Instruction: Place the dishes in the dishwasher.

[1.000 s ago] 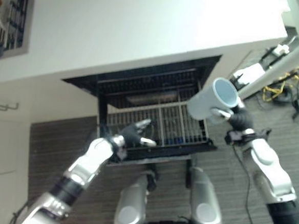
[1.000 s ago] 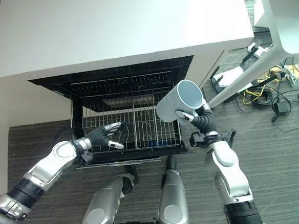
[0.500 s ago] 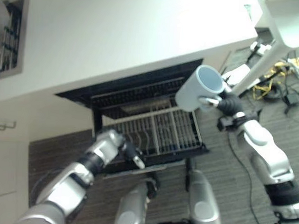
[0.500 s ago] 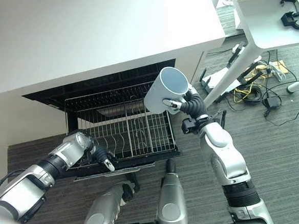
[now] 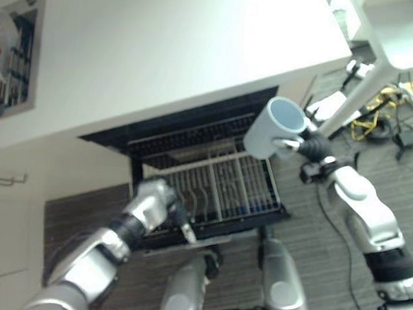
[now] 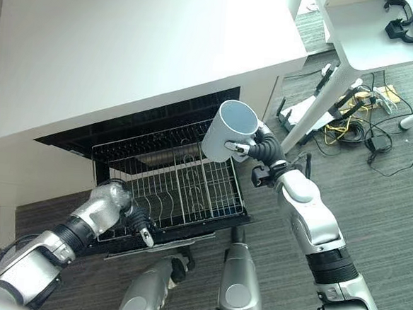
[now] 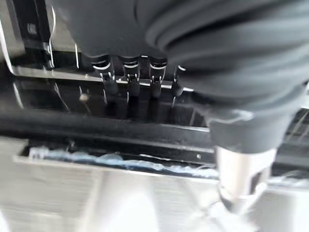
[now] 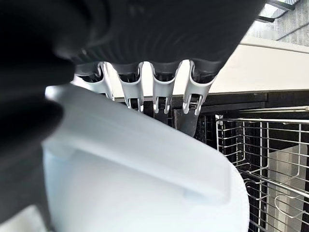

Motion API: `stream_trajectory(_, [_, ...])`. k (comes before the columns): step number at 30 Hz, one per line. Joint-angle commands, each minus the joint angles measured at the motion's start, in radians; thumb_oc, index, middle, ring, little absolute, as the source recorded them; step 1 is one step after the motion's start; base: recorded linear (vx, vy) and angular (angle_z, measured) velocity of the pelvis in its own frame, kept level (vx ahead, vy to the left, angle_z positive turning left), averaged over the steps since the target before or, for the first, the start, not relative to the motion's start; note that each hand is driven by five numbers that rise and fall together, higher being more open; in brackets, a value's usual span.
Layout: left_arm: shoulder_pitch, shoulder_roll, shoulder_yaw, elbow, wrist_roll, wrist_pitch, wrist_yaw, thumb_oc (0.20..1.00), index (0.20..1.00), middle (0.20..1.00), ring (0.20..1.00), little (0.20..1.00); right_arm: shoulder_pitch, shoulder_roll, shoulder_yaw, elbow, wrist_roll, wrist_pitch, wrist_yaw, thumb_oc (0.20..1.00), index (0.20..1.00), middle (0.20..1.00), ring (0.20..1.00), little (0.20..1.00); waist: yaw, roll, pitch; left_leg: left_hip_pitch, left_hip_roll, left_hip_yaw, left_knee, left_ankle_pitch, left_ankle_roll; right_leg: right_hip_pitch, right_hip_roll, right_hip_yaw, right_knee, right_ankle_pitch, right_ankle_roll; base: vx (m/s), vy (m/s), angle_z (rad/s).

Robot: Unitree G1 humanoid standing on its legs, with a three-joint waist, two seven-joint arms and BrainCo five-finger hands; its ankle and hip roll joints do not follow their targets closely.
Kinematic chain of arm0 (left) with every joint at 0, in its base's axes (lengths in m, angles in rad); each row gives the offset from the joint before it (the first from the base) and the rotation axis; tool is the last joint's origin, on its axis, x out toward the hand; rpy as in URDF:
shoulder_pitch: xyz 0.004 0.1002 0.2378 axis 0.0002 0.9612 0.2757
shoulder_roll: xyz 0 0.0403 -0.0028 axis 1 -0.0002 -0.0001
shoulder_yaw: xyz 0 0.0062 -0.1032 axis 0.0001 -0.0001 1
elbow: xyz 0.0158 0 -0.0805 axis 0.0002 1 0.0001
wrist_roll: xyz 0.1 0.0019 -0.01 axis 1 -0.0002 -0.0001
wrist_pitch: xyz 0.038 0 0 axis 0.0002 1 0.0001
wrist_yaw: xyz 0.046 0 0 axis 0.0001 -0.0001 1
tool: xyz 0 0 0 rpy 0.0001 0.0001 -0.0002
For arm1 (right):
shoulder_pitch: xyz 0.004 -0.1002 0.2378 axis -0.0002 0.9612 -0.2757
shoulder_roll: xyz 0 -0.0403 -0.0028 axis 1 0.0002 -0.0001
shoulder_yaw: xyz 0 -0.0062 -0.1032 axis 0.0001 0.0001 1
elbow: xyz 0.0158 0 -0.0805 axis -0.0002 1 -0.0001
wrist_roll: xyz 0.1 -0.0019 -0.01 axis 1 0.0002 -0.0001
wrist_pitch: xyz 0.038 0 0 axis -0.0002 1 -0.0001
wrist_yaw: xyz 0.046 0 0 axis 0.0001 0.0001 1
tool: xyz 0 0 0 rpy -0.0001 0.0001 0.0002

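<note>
My right hand (image 6: 261,150) is shut on a pale blue mug (image 6: 226,131), held tilted in the air above the right rear corner of the wire dishwasher rack (image 6: 191,169). The right wrist view shows the mug (image 8: 145,183) under the curled fingers (image 8: 164,89). The rack is pulled out of the dark opening under the white counter (image 6: 129,50). My left hand (image 6: 132,218) sits at the rack's front left edge. Its fingers (image 7: 130,75) are open over the front rail, thumb pointing down.
A sink with a plate (image 5: 2,41) is set in the counter at the far left. At the right, a white table leg (image 6: 317,99) slants to the floor beside a tangle of cables (image 6: 350,126). A cabinet handle (image 5: 3,178) is on the left.
A second ago my left hand hovered open over the rack's front; now it is lower and still open at the front rail. The mug has stayed raised. The camera has shifted.
</note>
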Motion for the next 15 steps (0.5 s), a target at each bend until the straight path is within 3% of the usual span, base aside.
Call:
stream_trajectory(1, [0.164, 0.042, 0.043, -0.19, -0.418, -0.117, 0.355, 1.0, 1.0, 1.0, 1.0, 1.0, 0.05, 0.024, -0.057, -0.054, -0.033, -0.062, 0.022, 0.2, 0.2, 0.2, 0.2, 0.2, 0.052, -0.034, -0.021, -0.015, 0.044, -0.075, 0.077, -0.107, -0.066, 0.001, -0.064, 0.001, 0.003, -0.074, 0.085, -0.01, -0.007, 0.15])
stream_trajectory(2, [0.184, 0.056, 0.083, -0.25, -0.477, -0.145, 0.413, 1.0, 1.0, 1.0, 1.0, 1.0, 0.082, 0.025, -0.073, -0.051, -0.044, -0.081, 0.022, 0.2, 0.2, 0.2, 0.2, 0.2, 0.061, -0.033, -0.023, -0.017, 0.042, -0.079, 0.077, -0.104, -0.066, 0.003, -0.068, -0.006, 0.003, -0.073, 0.085, -0.02, -0.025, 0.16])
stream_trajectory(5, [0.251, 0.077, 0.218, -0.374, -0.604, -0.226, 0.463, 1.0, 1.0, 1.0, 1.0, 1.0, 0.139, 0.024, -0.114, -0.026, -0.062, -0.103, 0.024, 0.2, 0.2, 0.2, 0.2, 0.2, 0.091, -0.035, -0.026, -0.023, 0.039, -0.091, 0.077, -0.093, -0.065, 0.01, -0.081, -0.031, 0.003, -0.065, 0.086, -0.01, -0.096, 0.28])
stream_trajectory(6, [0.271, 0.082, 0.268, -0.402, -0.654, -0.303, 0.481, 1.0, 1.0, 1.0, 1.0, 1.0, 0.144, 0.023, -0.121, -0.004, -0.07, -0.114, 0.01, 0.2, 0.2, 0.2, 0.2, 0.2, 0.107, -0.042, -0.023, -0.025, 0.039, -0.098, 0.077, -0.089, -0.065, 0.014, -0.086, -0.043, 0.003, -0.063, 0.084, -0.01, -0.145, 0.41])
stream_trajectory(7, [0.282, 0.076, 0.309, -0.42, -0.693, -0.334, 0.467, 1.0, 1.0, 1.0, 1.0, 1.0, 0.142, 0.024, -0.124, 0.021, -0.077, -0.125, -0.002, 0.2, 0.2, 0.2, 0.2, 0.2, 0.122, -0.048, -0.023, -0.026, 0.04, -0.104, 0.077, -0.087, -0.065, 0.018, -0.09, -0.055, 0.003, -0.062, 0.083, -0.01, -0.156, 0.34])
stream_trajectory(10, [0.288, 0.034, 0.35, -0.458, -0.818, -0.452, 0.502, 1.0, 1.0, 1.0, 1.0, 1.0, 0.112, 0.031, -0.107, 0.091, -0.094, -0.15, -0.049, 0.2, 0.2, 0.2, 0.2, 0.2, 0.15, -0.06, -0.022, -0.034, 0.042, -0.115, 0.077, -0.086, -0.064, 0.018, -0.092, -0.073, 0.003, -0.06, 0.082, -0.02, -0.122, 0.32])
stream_trajectory(11, [0.286, 0.023, 0.349, -0.463, -0.81, -0.478, 0.518, 1.0, 1.0, 1.0, 1.0, 1.0, 0.104, 0.033, -0.102, 0.106, -0.096, -0.153, -0.061, 0.2, 0.2, 0.2, 0.2, 0.2, 0.155, -0.063, -0.022, -0.036, 0.042, -0.117, 0.077, -0.085, -0.063, 0.017, -0.091, -0.075, 0.003, -0.059, 0.081, -0.03, -0.133, 0.1])
stream_trajectory(12, [0.274, 0.018, 0.344, -0.459, -0.745, -0.558, 0.572, 1.0, 1.0, 1.0, 1.0, 1.0, 0.077, 0.039, -0.091, 0.148, -0.103, -0.152, -0.093, 0.2, 0.2, 0.2, 0.2, 0.2, 0.167, -0.068, -0.021, -0.044, 0.043, -0.124, 0.077, -0.079, -0.063, 0.012, -0.089, -0.081, 0.003, -0.053, 0.079, -0.04, -0.108, 0.08])
stream_trajectory(15, [0.256, 0.018, 0.341, -0.469, -0.755, -0.576, 0.585, 1.0, 1.0, 1.0, 1.0, 1.0, 0.048, 0.039, -0.088, 0.197, -0.119, -0.135, -0.123, 0.2, 0.2, 0.2, 0.2, 0.2, 0.18, -0.076, -0.021, -0.049, 0.039, -0.133, 0.077, -0.079, -0.06, 0.011, -0.087, -0.085, 0.003, -0.052, 0.079, 0.0, -0.097, 0.17])
